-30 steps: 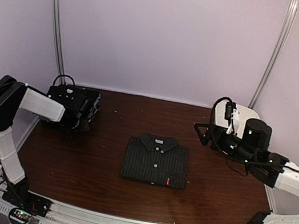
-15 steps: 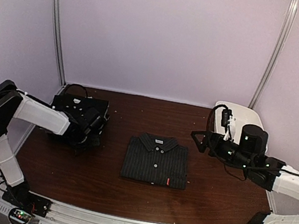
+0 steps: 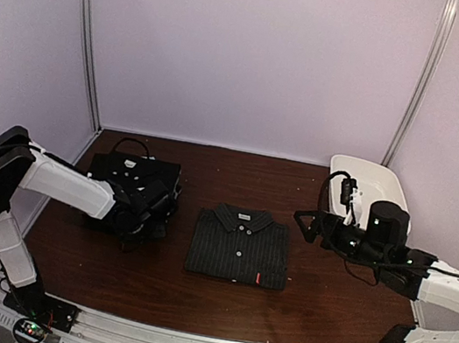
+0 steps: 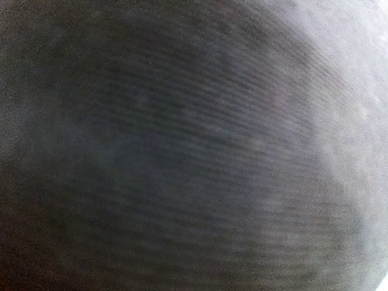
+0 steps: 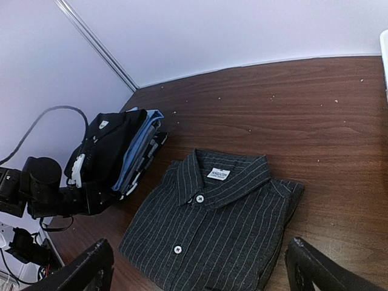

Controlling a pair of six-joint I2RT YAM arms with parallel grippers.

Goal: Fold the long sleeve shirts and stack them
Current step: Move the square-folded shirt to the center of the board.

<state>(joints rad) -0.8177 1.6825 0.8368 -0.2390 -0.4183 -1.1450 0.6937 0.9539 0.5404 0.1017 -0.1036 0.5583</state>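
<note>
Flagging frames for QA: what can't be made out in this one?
- Left wrist view: blurred dark striped cloth fills the frame; nothing else shows.
- Top view: left end effector merges with the stack of folded shirts; any grip is hidden.
- Right wrist view: pinstriped shirt cut off by the bottom edge; collar label too small to read; white tub only a sliver at the right edge.

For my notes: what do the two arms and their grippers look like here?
The left arm and right arm: white link shells, black joints. Black cables loop off each wrist. Small green lights dot the right arm. The right gripper has black fingers.
</note>
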